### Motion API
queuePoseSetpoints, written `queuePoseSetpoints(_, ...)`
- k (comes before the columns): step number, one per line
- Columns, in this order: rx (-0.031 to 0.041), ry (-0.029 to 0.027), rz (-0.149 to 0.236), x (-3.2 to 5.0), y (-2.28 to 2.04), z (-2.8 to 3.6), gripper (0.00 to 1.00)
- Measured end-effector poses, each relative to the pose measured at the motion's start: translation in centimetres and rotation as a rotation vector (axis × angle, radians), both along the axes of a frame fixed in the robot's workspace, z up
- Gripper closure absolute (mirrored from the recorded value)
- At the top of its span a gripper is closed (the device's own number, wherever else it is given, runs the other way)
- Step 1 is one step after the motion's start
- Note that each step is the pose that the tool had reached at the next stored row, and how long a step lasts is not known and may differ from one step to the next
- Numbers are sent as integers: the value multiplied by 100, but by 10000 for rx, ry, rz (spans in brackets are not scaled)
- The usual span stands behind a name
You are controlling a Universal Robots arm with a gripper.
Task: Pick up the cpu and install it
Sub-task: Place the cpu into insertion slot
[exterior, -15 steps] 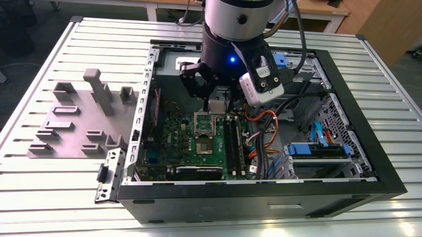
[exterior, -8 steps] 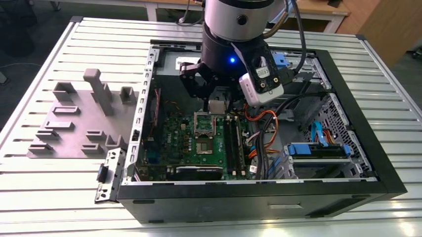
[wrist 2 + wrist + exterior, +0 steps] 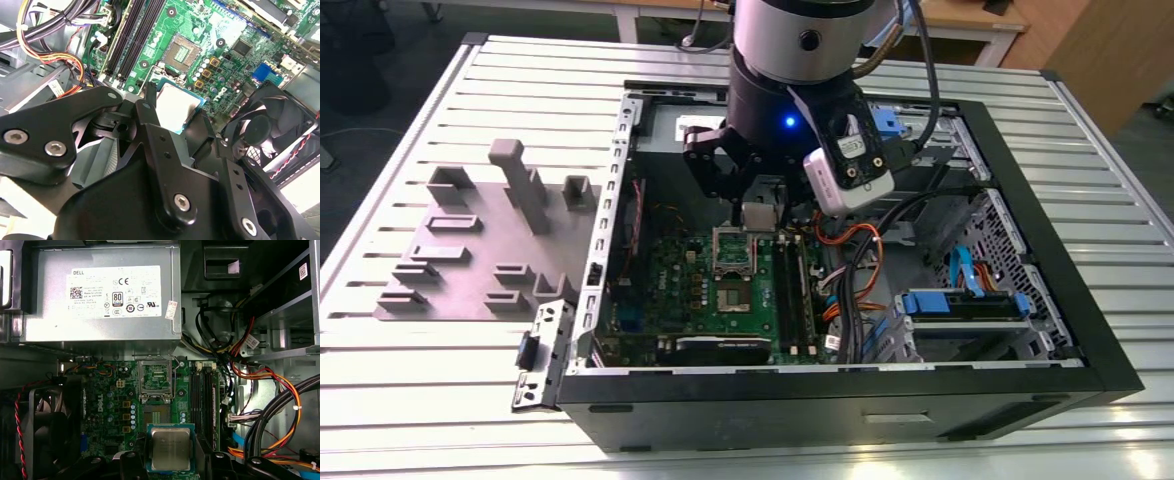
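The cpu (image 3: pixel 171 447) is a small square chip with a silvery top and a pale rim. My gripper (image 3: pixel 172 462) is shut on it, with a black finger (image 3: pixel 132 465) on each of two opposite edges. It hangs inside the open computer case (image 3: pixel 987 390), well above the green motherboard (image 3: pixel 707 300). In the second wrist view the cpu (image 3: pixel 177 107) sits between the black fingers (image 3: pixel 147 110), a short way off the open socket (image 3: pixel 182 52). The first wrist view puts the socket (image 3: pixel 156 412) right beside the chip, its metal frame (image 3: pixel 155 376) flipped up. In the exterior view the gripper (image 3: pixel 758 205) hovers over the socket (image 3: pixel 736 295).
A grey power supply (image 3: pixel 100 295) fills one end of the case. A black fan (image 3: pixel 270 130) stands close to the gripper. Memory slots (image 3: pixel 205 395) and bundled cables (image 3: pixel 260 390) flank the socket. A grey fixture plate with blocks (image 3: pixel 480 250) lies on the slatted table at the exterior view's left.
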State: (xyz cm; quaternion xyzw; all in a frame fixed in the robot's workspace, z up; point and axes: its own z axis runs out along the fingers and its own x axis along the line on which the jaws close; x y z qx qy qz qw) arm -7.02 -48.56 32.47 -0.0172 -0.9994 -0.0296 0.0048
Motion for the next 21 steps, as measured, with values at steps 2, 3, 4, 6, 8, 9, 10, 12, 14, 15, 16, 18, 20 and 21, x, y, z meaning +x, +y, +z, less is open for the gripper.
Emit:
queuePoseSetpoints(2,0,0,0,-1,0,0,53)
queuePoseSetpoints(3,0,1,-1,-1,0,0,53)
queuePoseSetpoints(4,-2,1,0,-1,0,-1,53)
queuePoseSetpoints(6,2,-1,6,-1,0,-19,53)
queuePoseSetpoints(8,1,0,12,-1,0,-53,53)
queuePoseSetpoints(9,1,1,25,-1,0,-72,53)
queuePoseSetpoints(10,1,3,70,-2,0,-90,53)
queuePoseSetpoints(12,0,4,242,-6,0,-126,53)
queuePoseSetpoints(14,2,3,324,-6,0,-162,53)
queuePoseSetpoints(15,1,4,334,-6,0,-181,53)
queuePoseSetpoints(16,2,3,344,-7,0,-199,53)
queuePoseSetpoints(18,1,4,351,-7,0,-235,53)
queuePoseSetpoints(20,0,4,353,-7,0,-259,53)
queuePoseSetpoints(21,-1,5,353,-8,-1,-259,53)
